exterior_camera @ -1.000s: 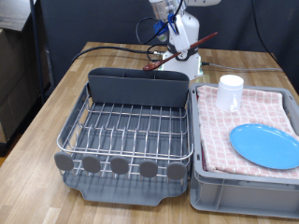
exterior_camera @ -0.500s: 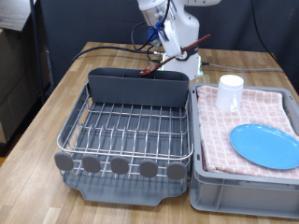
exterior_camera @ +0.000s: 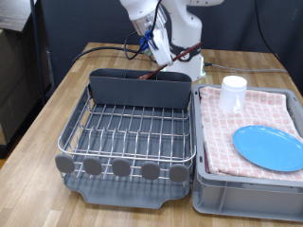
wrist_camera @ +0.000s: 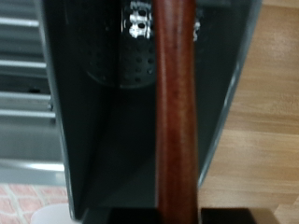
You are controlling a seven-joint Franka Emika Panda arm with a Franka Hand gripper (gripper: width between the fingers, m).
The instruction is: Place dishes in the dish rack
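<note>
My gripper (exterior_camera: pixel 161 55) is shut on the reddish-brown wooden spoon (exterior_camera: pixel 151 72) and holds it tilted over the tall grey utensil trough (exterior_camera: pixel 139 91) at the back of the dish rack (exterior_camera: pixel 128 137). The spoon's lower end is at the trough's rim. In the wrist view the spoon handle (wrist_camera: pixel 176 112) runs down into the dark trough (wrist_camera: pixel 103 121). The white cup (exterior_camera: pixel 233 93) stands upside down and the light-blue plate (exterior_camera: pixel 269 148) lies flat on the pink checked cloth. The rack's wire grid holds no dishes.
A grey crate (exterior_camera: pixel 237 189) lined with pink checked cloth sits at the rack's side, on the exterior view's right. Both rest on a wooden table (exterior_camera: pixel 57 104). Black and grey cables (exterior_camera: pixel 109 49) trail behind the rack near the robot base.
The arm has swung towards the exterior view's left and lowered. The spoon's lower end has come down to the utensil trough.
</note>
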